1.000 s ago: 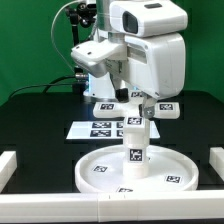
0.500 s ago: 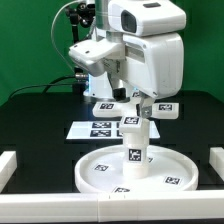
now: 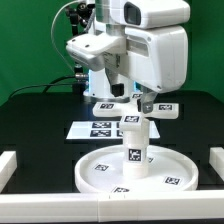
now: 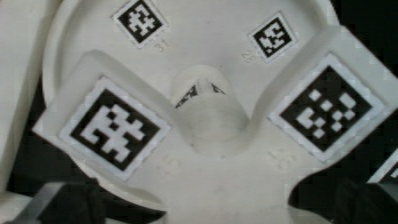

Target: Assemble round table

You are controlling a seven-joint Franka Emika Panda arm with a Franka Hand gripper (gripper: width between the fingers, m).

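I see the round disc (image 3: 137,168) lying flat on the dark surface (image 3: 40,120), rim up, with square tags on its inner floor. I take this disc as my landmark. The leg (image 3: 135,145) stands upright on the disc's middle, a tag on its side facing the exterior camera. On top of the leg sits the cross-shaped base piece (image 3: 135,108), its arms spread level above the disc, each arm carrying a tag.

My pincer (image 3: 132,95) hangs right above the base piece, over the disc's centre. Its fingers are spread wide and pinch nothing. Whether the fingertips touch the base piece I cannot tell from the exterior view.

In the wrist view I look straight down on the base piece (image 4: 196,115): two large tags lie either side of its hub, and farther off the tags of the disc (image 4: 107,40) show.

Behind the disc, farther from the exterior camera, the marker board (image 3: 95,129) lies flat on the surface. A white rail (image 3: 10,165) lies beside the disc on the exterior view's left.
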